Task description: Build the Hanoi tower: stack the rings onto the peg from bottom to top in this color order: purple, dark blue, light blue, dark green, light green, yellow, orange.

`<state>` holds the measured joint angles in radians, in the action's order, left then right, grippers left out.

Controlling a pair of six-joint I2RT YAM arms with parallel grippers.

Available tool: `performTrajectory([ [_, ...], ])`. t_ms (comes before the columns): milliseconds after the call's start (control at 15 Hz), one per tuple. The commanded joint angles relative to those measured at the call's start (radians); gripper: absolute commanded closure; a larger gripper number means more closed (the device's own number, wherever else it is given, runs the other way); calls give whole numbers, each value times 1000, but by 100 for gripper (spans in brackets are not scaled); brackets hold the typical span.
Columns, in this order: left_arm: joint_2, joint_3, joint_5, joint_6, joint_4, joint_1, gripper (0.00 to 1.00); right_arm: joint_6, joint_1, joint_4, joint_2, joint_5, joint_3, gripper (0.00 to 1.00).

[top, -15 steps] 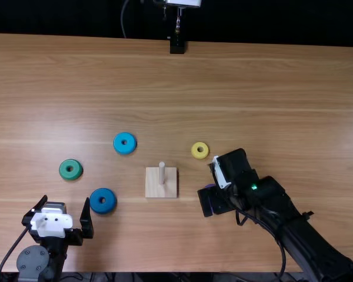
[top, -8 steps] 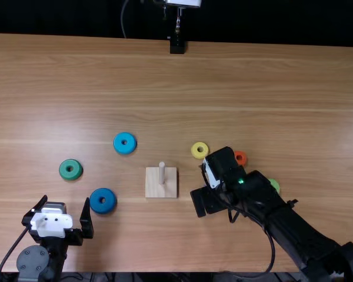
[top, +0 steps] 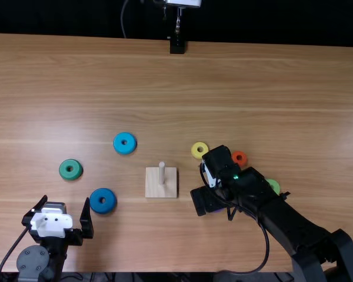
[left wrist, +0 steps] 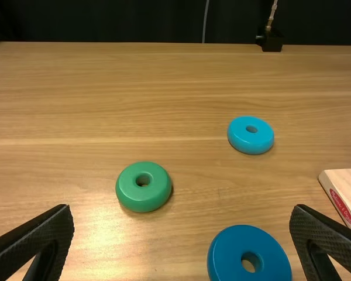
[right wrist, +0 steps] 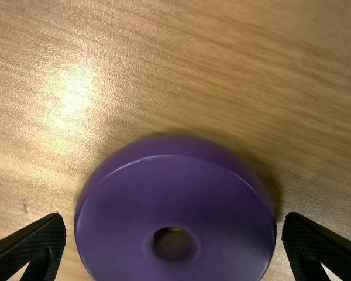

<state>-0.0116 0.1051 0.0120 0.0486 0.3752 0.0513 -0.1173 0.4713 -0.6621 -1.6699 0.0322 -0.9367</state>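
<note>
Straddling smooth, round purple ring (right wrist: 123,234), right pincer (top: 205,201) spread; left pincer (top: 66,200) spread above grainy wooden table (top: 259,88).

The table (top: 165,82) holds a peg base (top: 153,187); toward its left edge, dark blue (top: 103,208), light blue (top: 124,149), dark green (top: 70,175) rings; toward its right, yellow (top: 200,155), orange (top: 243,155), light green (top: 275,185), purple (right wrist: 175,205) ones.

The left gripper (top: 66,201) points forward, fingers (left wrist: 50,237) wide apart, while the right arm (top: 282,220) slants in toward the middle, the right gripper (top: 199,202) angled downward with its fingers (right wrist: 41,246) also spread.
</note>
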Motion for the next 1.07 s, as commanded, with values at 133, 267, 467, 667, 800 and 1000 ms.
performTrajectory([
  [133, 12, -105, 12, -14, 79, -4, 0, -15, 13, -2, -36, -23, -53, 7],
  [267, 12, -105, 12, -14, 79, -4, 0, -13, 15, -2, -37, -21, -50, 43],
  [467, 12, -105, 12, -14, 79, -4, 0, -12, 21, -5, -39, -21, -44, 41],
  [667, 12, -105, 12, -14, 79, -4, 0, -2, 24, -16, -37, -23, -45, 86],
  [800, 12, -105, 12, -14, 79, -4, 0, 1, 26, -15, -31, -21, -54, 100],
  [1000, 12, -105, 12, -14, 79, -4, 0, 1, 26, -7, -28, -14, -111, 100],
])
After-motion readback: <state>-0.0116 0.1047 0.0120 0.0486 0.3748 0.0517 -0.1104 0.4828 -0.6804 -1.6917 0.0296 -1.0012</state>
